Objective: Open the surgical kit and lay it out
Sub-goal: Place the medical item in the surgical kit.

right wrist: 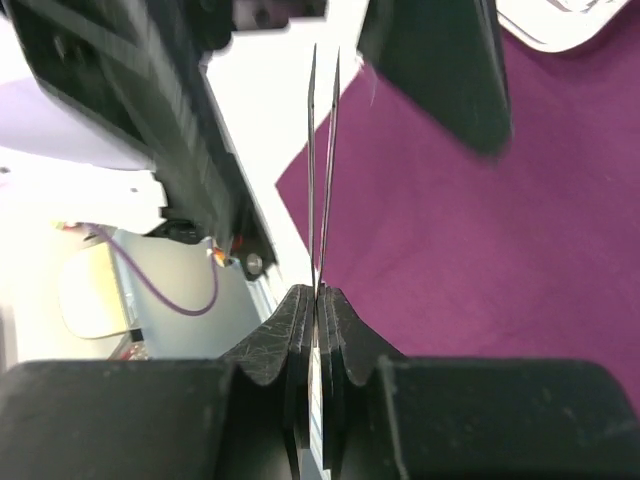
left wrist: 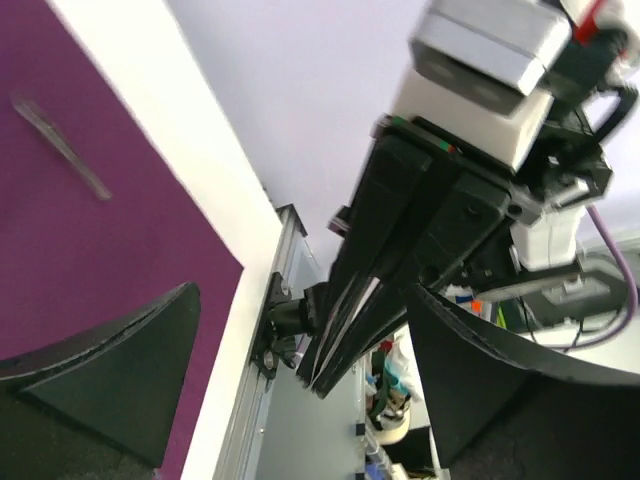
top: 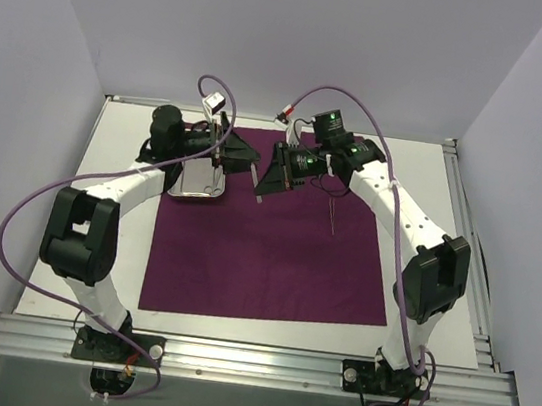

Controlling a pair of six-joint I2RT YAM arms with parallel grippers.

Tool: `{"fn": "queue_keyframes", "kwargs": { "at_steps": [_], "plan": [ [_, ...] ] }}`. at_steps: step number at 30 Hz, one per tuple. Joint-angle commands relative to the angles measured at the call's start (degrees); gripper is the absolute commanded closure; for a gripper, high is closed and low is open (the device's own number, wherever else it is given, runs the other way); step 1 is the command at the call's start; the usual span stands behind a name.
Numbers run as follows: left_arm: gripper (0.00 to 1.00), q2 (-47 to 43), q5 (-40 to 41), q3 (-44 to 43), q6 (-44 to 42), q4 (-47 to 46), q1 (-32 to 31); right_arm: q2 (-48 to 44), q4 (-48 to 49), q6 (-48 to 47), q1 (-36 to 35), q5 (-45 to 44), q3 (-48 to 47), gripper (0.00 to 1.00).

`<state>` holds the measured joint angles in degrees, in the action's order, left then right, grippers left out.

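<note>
I judge the task as more than half done. The purple cloth [top: 263,262] is open and lies flat on the table [top: 124,137], so the unwrapping is finished. The steel tray [top: 198,185] stands on the far-left part of the cloth. One pair of tweezers [top: 333,214] lies alone on the far-right part, well apart from the tray. What is left, as I see it, is the thin silver instrument [right wrist: 319,265] that the right gripper [right wrist: 318,296] has in the air above the far middle of the cloth. Its fingers are pressed together on one end of it, and it must be laid down near the others. Something small shines inside the tray, but it is too small for me to tell if another piece waits there. The left gripper [left wrist: 305,300] has its fingers spread wide and holds nothing; it hangs near the tray, facing the right gripper. The held instrument shows two slim arms that meet at the fingers, so I think it is a second pair of tweezers, but I am not sure. Its long axis stands at a steep angle to the line of the fingers. From above, the free end points to the far edge and a little to the left. The tweezers on the cloth lie with the long axis almost from far to near; which end is the tip I cannot tell.
</note>
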<state>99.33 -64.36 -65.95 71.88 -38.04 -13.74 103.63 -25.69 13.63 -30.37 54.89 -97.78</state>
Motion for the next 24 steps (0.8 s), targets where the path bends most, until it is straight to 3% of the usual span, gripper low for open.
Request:
{"fn": "queue_keyframes", "kwargs": {
  "at_steps": [1, 2, 6, 11, 14, 17, 20, 24],
  "plan": [
    [0.06, -2.3, 3.2, -4.8, -13.3, 17.2, 2.5, 0.0, -2.5, -1.2, 0.9, -4.9, 1.6, 1.00],
    [0.06, -3.2, 5.3, -6.5, -19.6, 26.3, 3.9, 0.0, -3.1, -1.4, 1.2, -6.2, 2.3, 1.00],
    [0.06, -6.8, 16.1, -9.3, -31.9, 45.5, 7.6, 0.8, -6.8, -1.1, 4.0, -14.0, 3.5, 1.00],
    [0.06, -7.2, 34.3, -17.2, -47.4, 70.9, 7.0, 2.3, -11.5, 2.6, 8.1, -35.4, 4.8, 1.00],
    [0.06, -6.4, 45.9, -21.6, -52.8, 80.3, 5.2, 4.4, -13.8, 2.6, 10.3, -44.6, 6.4, 1.00],
    [0.06, -6.2, 52.1, -22.6, -54.8, 83.6, 4.3, 6.5, -15.4, 1.0, 10.9, -51.8, 6.8, 1.00],
    [0.06, -4.9, 52.8, -22.7, -54.5, 85.7, 5.4, 8.5, -15.4, 0.3, 11.5, -54.7, 7.1, 1.00],
    [0.06, -4.6, 61.4, -23.3, -53.2, 87.3, 5.5, 10.6, -14.9, -0.2, 11.9, -59.5, 7.5, 1.00]
  ]
}}
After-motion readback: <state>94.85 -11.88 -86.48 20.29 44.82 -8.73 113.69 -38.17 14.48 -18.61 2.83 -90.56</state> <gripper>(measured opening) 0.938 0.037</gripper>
